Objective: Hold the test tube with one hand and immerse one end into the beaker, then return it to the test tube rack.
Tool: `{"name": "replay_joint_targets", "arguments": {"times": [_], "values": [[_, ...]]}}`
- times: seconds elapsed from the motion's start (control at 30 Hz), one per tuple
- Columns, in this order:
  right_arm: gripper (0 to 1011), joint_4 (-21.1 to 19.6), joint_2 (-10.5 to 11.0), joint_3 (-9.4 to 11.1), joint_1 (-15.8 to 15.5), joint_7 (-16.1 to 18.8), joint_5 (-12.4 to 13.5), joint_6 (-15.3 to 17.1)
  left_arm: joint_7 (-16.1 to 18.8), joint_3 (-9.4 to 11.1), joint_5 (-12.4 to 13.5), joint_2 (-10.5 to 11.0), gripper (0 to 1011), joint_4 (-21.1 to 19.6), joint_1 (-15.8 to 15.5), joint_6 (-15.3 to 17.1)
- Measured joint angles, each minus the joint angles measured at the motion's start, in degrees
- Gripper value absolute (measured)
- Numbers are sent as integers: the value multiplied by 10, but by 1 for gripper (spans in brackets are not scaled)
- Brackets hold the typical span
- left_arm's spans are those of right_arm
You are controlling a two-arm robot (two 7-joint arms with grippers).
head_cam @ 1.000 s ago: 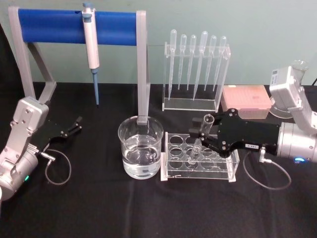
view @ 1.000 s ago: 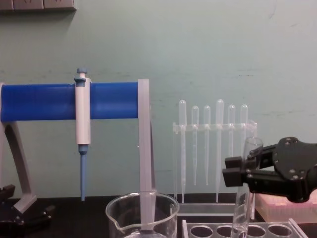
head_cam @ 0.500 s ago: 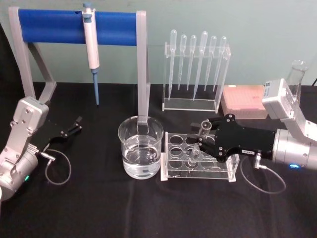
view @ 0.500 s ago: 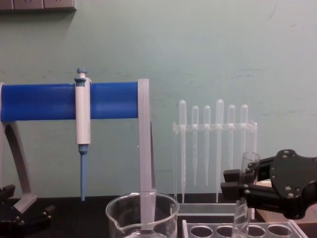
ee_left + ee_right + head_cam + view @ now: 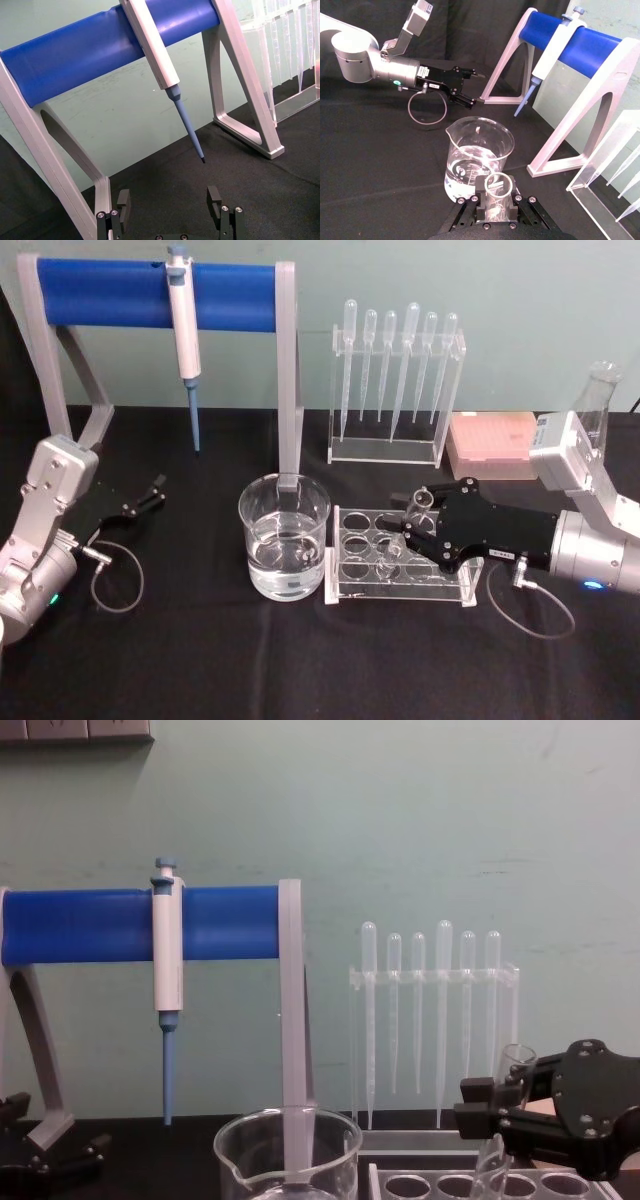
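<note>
The right gripper (image 5: 412, 527) was clenched on the test tube (image 5: 408, 525), holding it just below its flared rim above the clear tube rack (image 5: 402, 558). The tube leaned slightly, and its lower end sat among the rack's holes; whether it had gone into a hole was hard to make out through the clear plastic. In the chest view the tube's bottom was cut off by the frame edge. The beaker (image 5: 284, 537), partly filled with clear liquid, stood just beside the rack's left end. The left gripper (image 5: 150, 492) lay parked on the black table (image 5: 200, 660) well to the left, jaws spread apart and empty.
</note>
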Motion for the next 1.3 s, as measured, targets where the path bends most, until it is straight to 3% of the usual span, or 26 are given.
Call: {"name": "replay_joint_targets", "arguments": {"times": [0.23,0.33,0.43,0.6,0.83,0.93,1.1,1.17,1.2,1.3], "values": [[229,0,0,0,0,0,0,0,0,0,0,0,1000,0,0,0],[280,0,0,0,0,0,0,0,0,0,0,0,1000,0,0,0],[416,0,0,0,0,0,1,0,0,0,0,0,1000,0,0,0],[559,-12,2,4,-3,-4,1,0,0,0,0,0,1000,0,0,0],[757,-73,13,47,-35,-39,8,-21,0,0,0,0,1000,0,0,0],[848,-104,15,73,-59,-71,9,-29,0,0,0,0,1000,0,0,0],[993,-144,8,118,-113,-166,-16,-27,0,0,0,0,1000,0,0,0],[1003,-148,0,129,-129,-198,-26,-26,0,0,0,0,1000,0,0,0],[1002,-150,-11,139,-147,-233,-38,-22,0,0,0,0,1000,0,0,0],[1002,-150,-27,151,-166,-278,-54,-16,0,0,0,0,1000,0,0,0]]}}
